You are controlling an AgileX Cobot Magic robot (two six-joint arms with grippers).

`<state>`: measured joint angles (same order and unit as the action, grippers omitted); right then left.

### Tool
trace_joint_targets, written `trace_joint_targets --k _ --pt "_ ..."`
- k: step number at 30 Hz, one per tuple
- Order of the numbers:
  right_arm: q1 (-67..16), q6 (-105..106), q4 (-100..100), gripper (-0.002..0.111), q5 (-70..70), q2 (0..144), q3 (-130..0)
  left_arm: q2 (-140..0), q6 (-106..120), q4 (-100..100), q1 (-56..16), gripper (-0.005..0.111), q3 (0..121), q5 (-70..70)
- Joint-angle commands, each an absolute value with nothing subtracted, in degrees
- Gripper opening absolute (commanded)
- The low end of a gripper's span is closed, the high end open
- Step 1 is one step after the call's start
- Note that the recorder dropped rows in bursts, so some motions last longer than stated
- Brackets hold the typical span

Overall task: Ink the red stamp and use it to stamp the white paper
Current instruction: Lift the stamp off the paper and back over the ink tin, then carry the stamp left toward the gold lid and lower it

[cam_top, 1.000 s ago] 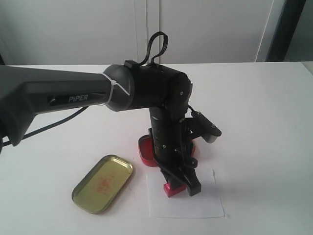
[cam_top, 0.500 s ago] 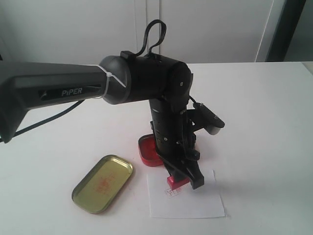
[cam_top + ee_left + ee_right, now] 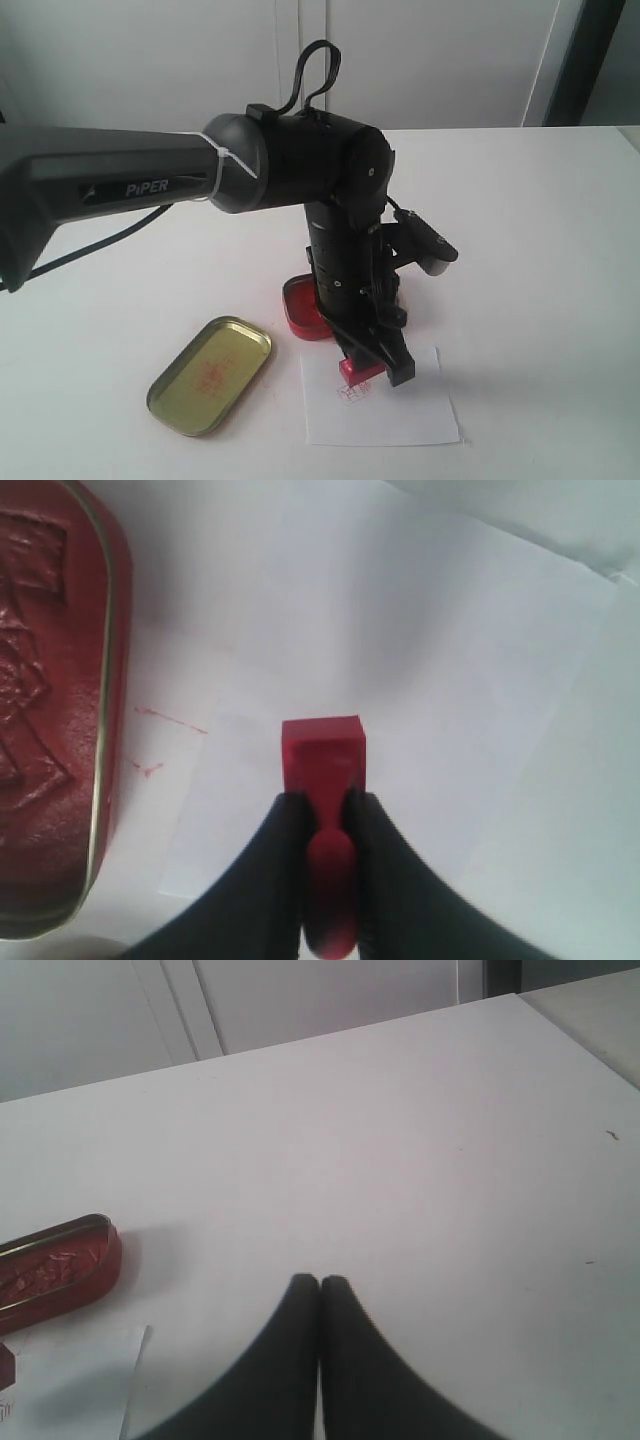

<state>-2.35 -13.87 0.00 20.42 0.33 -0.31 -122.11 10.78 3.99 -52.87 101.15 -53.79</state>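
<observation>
My left gripper point(image 3: 368, 368) is shut on the red stamp point(image 3: 354, 371) by its knobbed handle and holds it just above the white paper point(image 3: 400, 415). A red print point(image 3: 351, 392) shows on the paper right in front of the stamp. In the left wrist view the stamp's square base point(image 3: 322, 752) sticks out past the gripper point(image 3: 325, 802) over the paper point(image 3: 440, 650). The open red ink tin point(image 3: 298, 312) lies just behind the paper. My right gripper point(image 3: 320, 1282) is shut and empty, hovering over bare table away from the paper.
The gold tin lid point(image 3: 211, 375) lies upturned on the white table, left of the paper. Faint red ink smears point(image 3: 170, 719) mark the surface beside the red tin point(image 3: 50, 730). The right wrist view catches the tin point(image 3: 55, 1265) and a paper corner point(image 3: 90, 1375).
The left gripper has lifted the stamp off the paper and drawn it back slightly toward the tin, uncovering a red print. The right gripper has not moved.
</observation>
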Motion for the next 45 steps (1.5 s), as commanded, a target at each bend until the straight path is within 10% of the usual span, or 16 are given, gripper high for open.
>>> trace_joint_targets --k 1,45 --pt "-2.2 -13.9 -0.4 0.0 19.5 0.0 0.0 -120.8 9.9 4.1 -53.3 0.0 101.4 -55.4" --pt "-2.2 -13.9 -0.4 0.0 19.5 0.0 0.0 -112.4 23.9 44.5 -29.6 0.0 93.9 -57.1"
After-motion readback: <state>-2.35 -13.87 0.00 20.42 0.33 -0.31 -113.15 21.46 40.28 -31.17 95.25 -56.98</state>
